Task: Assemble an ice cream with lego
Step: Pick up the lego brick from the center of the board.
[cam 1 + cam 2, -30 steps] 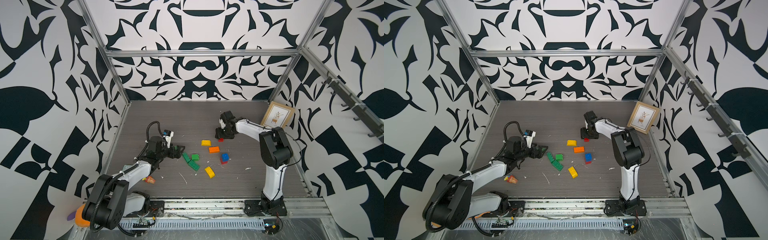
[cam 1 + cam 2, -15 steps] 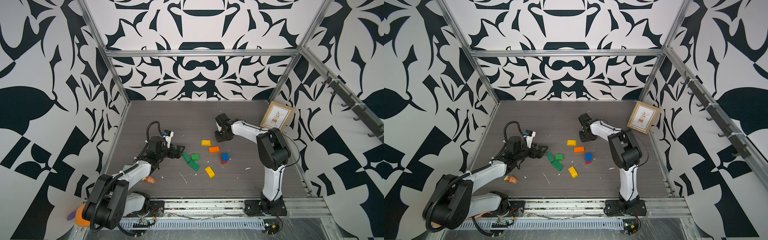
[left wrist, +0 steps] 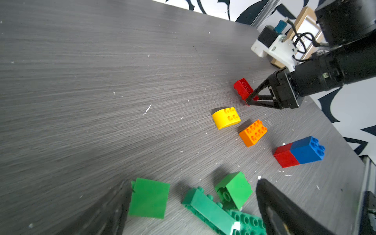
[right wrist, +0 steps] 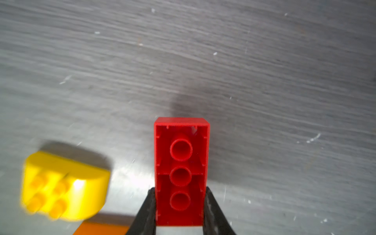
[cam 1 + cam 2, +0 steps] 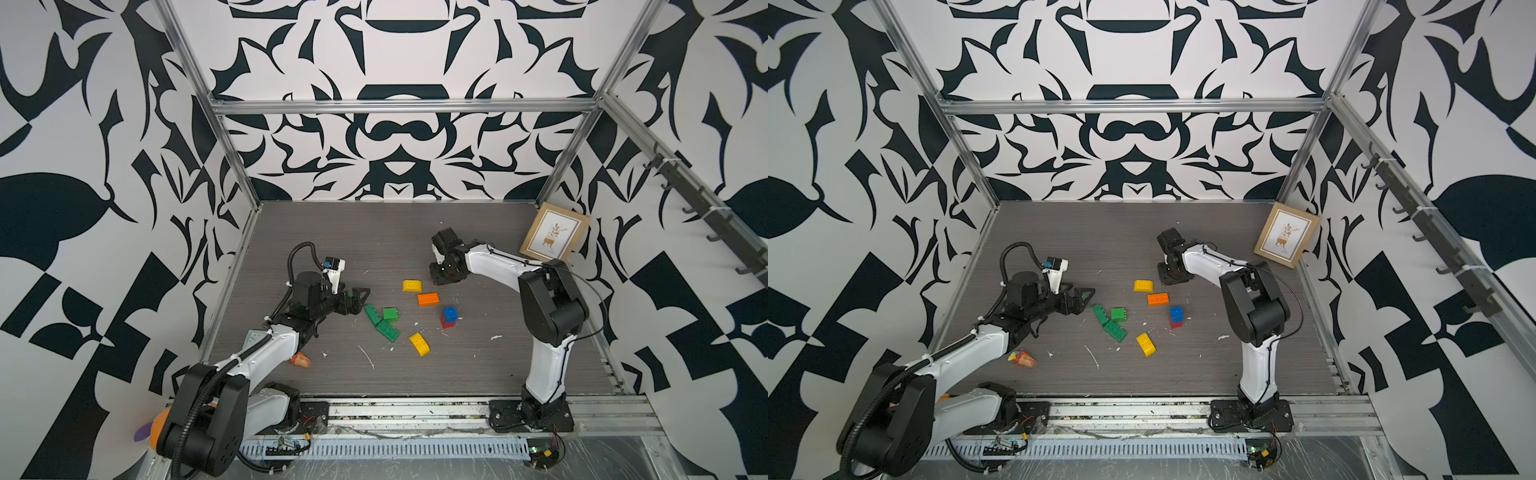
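My right gripper (image 4: 180, 195) is shut on a red lego brick (image 4: 181, 154), hollow underside facing the camera, low over the table. The left wrist view shows that red brick (image 3: 242, 88) in the right gripper (image 3: 251, 100); in both top views the gripper (image 5: 442, 276) hides it. Beside it lie a yellow dome brick (image 5: 412, 285) and an orange brick (image 5: 428, 299). My left gripper (image 3: 193, 183) is open over the green bricks (image 3: 234, 189); a flat green piece (image 3: 149, 198) lies below one finger. A blue brick on a red one (image 5: 449, 313) and a second yellow brick (image 5: 419, 344) lie nearer the front.
A framed picture (image 5: 555, 237) leans against the right wall behind the right arm. A crumpled orange-red wrapper (image 5: 300, 360) lies by the left arm. An orange plush toy (image 5: 160, 428) sits off the table by the left base. White scraps dot the table.
My right gripper has closed on the red brick that lay just in front of it, shifting slightly leftward. The left arm has risen a little; the other bricks have not moved.
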Robot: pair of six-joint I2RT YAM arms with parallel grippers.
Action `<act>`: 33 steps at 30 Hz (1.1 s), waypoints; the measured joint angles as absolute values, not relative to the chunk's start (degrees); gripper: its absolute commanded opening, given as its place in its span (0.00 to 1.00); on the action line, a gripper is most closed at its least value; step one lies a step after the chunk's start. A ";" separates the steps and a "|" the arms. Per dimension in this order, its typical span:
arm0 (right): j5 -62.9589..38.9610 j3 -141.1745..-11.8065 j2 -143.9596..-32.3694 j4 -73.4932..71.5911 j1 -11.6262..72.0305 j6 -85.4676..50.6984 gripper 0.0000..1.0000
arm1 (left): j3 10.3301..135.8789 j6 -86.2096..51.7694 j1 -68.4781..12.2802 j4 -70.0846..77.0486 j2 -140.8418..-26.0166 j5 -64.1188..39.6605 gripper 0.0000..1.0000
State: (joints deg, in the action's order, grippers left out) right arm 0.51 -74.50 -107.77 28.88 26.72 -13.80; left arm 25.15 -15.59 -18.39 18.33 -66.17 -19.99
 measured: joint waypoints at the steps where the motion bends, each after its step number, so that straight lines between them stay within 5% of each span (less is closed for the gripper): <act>1: -1.19 -73.47 -105.49 28.27 26.72 -13.23 0.18 | 26.00 -16.43 -18.39 18.44 -65.60 -21.21 0.99; 9: -23.64 -68.10 -81.52 19.22 26.79 -9.13 0.13 | 43.44 -21.43 -18.41 23.77 -69.65 -40.49 0.99; 20: -45.98 -62.92 -68.99 11.03 26.79 -8.19 0.15 | 52.38 -22.46 -26.33 26.55 -72.34 -52.86 0.97; 33: -53.54 -60.18 -65.65 7.49 26.79 -7.57 0.16 | 56.40 -33.28 -30.44 41.30 -80.95 -60.97 0.62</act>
